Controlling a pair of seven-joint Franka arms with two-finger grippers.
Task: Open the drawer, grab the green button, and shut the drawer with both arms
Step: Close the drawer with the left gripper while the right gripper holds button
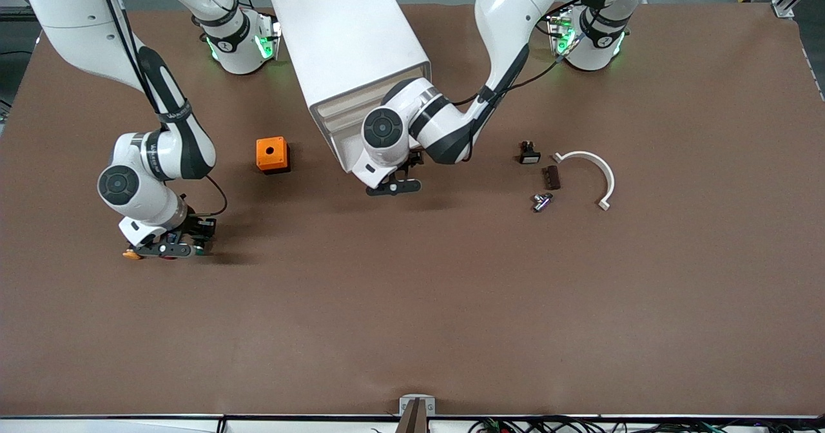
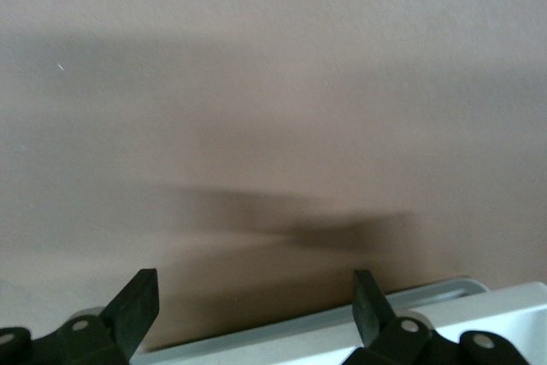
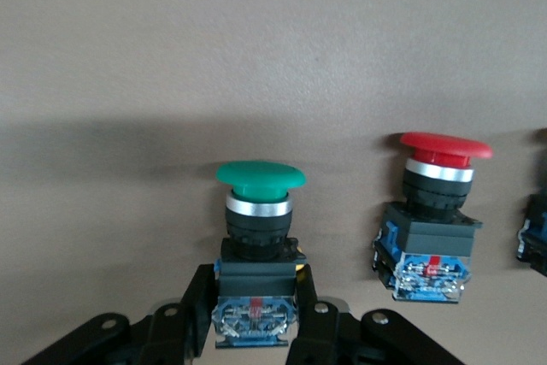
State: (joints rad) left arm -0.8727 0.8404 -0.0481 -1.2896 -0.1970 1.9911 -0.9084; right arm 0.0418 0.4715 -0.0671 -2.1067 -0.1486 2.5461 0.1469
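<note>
- The right gripper (image 3: pixel 256 318) is low over the table (image 1: pixel 412 304) toward the right arm's end, its fingers (image 3: pixel 197 301) clamped on the blue-and-black body of the green-capped button (image 3: pixel 259 211), which lies on its side between them.
- A red-capped button (image 3: pixel 432 215) lies just beside the green one, apart from it (the front view shows only a trace of red under the gripper).
- The left gripper (image 1: pixel 393 187) hangs just in front of the white cabinet (image 1: pixel 351 53), jaws spread wide with nothing between them.
- The drawer (image 1: pixel 335 120) fronts are mostly hidden by the left arm; I cannot tell whether the third one is pushed fully in.
- An orange box (image 1: pixel 272 154) sits beside the cabinet, toward the right arm's end.
- A white curved bracket (image 1: pixel 596 172) and a few small parts lie toward the left arm's end.
</note>
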